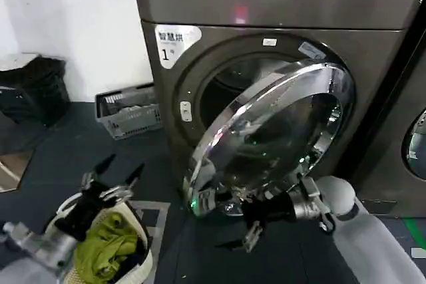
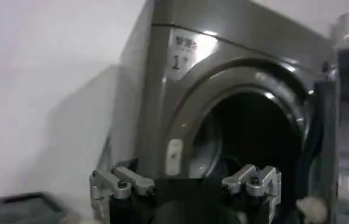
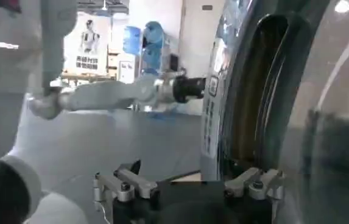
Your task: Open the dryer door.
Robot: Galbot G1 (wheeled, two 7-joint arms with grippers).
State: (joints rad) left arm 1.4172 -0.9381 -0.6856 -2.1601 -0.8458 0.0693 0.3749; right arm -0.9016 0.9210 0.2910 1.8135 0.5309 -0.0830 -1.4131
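Dryer door swung partly open, right pincer at its lower edge.

One dryer is seen, bronze-grey, marked with a white "1" sticker and a small pink light; one dryer door is hung from it, tilted outward, chrome ring bright around dark glass, the drum opening exposed behind it. A second machine is cut off beside the dryer. The right pincer is pressed under the door's lower rim; its spread cannot be told and no firm hold is made out. The left pincer is held open and empty, out in front of the dryer, above one basket of clothes. One grey crate is set against the dryer's side.
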